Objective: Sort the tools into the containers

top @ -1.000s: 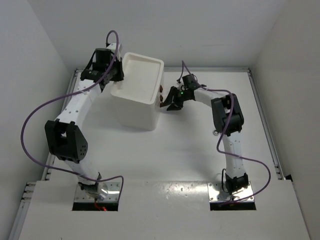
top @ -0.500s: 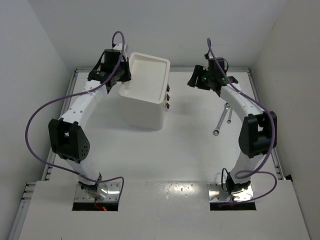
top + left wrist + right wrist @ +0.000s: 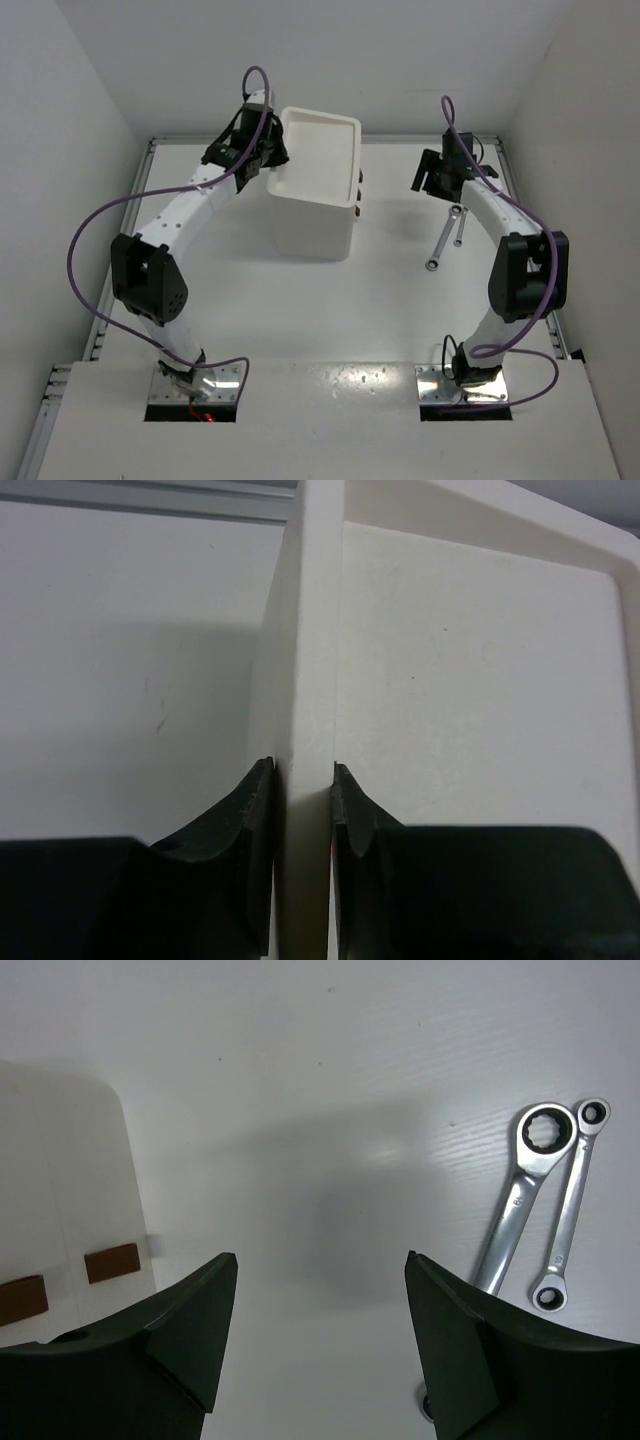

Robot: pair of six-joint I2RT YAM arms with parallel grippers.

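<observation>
The white drawer unit (image 3: 312, 222) stands at the back middle, its red-brown handles (image 3: 358, 188) facing right. My left gripper (image 3: 268, 160) is shut on the left rim of its top tray (image 3: 310, 630), one finger on each side of the wall. The tray floor shows nothing on it. Two silver wrenches (image 3: 445, 238) lie side by side on the table at the right; they also show in the right wrist view (image 3: 520, 1200). My right gripper (image 3: 428, 176) is open and empty above the table between the unit and the wrenches (image 3: 322, 1258). The pliers are out of view.
The unit's front with two drawer handles (image 3: 112, 1262) sits at the left edge of the right wrist view. White walls enclose the table on three sides, with a metal rail (image 3: 150, 498) along the back edge.
The drawer unit has shifted to the right with my left gripper on its rim. My right gripper has left the drawer front and moved right and back, uncovering the wrenches.
</observation>
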